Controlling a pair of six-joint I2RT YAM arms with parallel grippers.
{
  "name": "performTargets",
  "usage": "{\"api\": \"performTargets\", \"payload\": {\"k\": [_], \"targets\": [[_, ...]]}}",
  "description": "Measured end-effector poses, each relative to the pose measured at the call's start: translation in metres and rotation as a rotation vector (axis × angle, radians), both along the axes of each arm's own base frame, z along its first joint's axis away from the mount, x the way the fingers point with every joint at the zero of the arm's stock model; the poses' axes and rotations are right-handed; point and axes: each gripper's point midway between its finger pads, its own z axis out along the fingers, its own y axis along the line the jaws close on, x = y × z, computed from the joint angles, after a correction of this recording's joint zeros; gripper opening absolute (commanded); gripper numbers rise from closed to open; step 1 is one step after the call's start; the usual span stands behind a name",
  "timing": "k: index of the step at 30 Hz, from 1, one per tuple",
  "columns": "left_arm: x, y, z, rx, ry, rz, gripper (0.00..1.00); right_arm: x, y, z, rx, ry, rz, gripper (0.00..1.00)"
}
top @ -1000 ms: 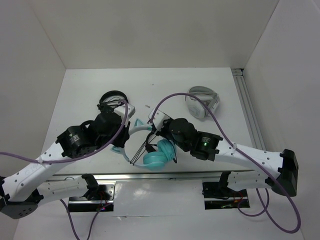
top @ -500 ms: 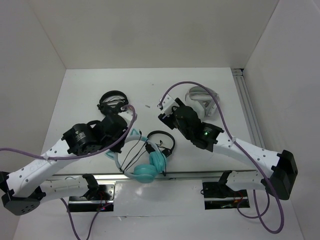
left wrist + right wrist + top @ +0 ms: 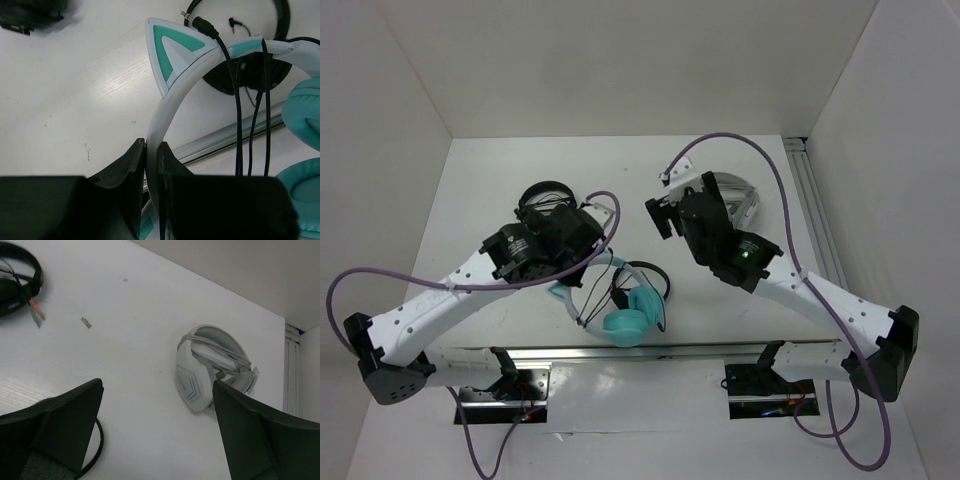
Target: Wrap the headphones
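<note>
The headphones [image 3: 626,320] hang above the table near its front edge, with teal earcups [image 3: 305,115], a pale headband [image 3: 170,90] and a cat ear [image 3: 172,50]. Their thin black cable [image 3: 237,100] runs in strands across the band, and its plug [image 3: 197,21] pokes out beside the ear. My left gripper [image 3: 151,150] is shut on the headband, one finger on each side [image 3: 582,268]. My right gripper [image 3: 157,385] hangs open and empty above the table, behind and to the right of the headphones [image 3: 660,212].
White-grey headphones [image 3: 215,367] lie at the back right [image 3: 732,200]. Smaller black headphones [image 3: 545,200] sit at the back left [image 3: 17,280]. A black loop [image 3: 648,278] lies just behind the teal earcups. A metal rail [image 3: 650,350] runs along the front edge, and another rail [image 3: 812,220] along the right.
My right gripper has opened wide and pulled away from the headphones toward the back right. My left gripper, still clamped on the headband, has barely moved, holding the headphones in about the same place.
</note>
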Motion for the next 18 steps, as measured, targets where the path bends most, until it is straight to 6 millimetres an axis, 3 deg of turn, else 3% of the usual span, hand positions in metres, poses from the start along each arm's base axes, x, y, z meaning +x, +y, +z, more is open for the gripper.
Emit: {"api": "performTargets", "payload": {"k": [5, 8, 13, 18], "targets": [[0.027, -0.046, 0.015, -0.065, -0.051, -0.053, 0.00, -0.014, -0.031, 0.051, 0.149, -0.032, -0.123, 1.00], [0.044, -0.085, 0.013, -0.091, -0.077, -0.128, 0.00, -0.034, -0.062, 0.098, 0.275, -0.085, -0.182, 1.00], [0.068, -0.147, -0.020, -0.075, -0.071, -0.243, 0.00, -0.068, -0.112, 0.164, 0.477, -0.193, -0.236, 1.00], [0.103, -0.206, -0.062, -0.059, -0.057, -0.283, 0.00, -0.095, -0.148, 0.188, 0.578, -0.239, -0.261, 1.00]]}}
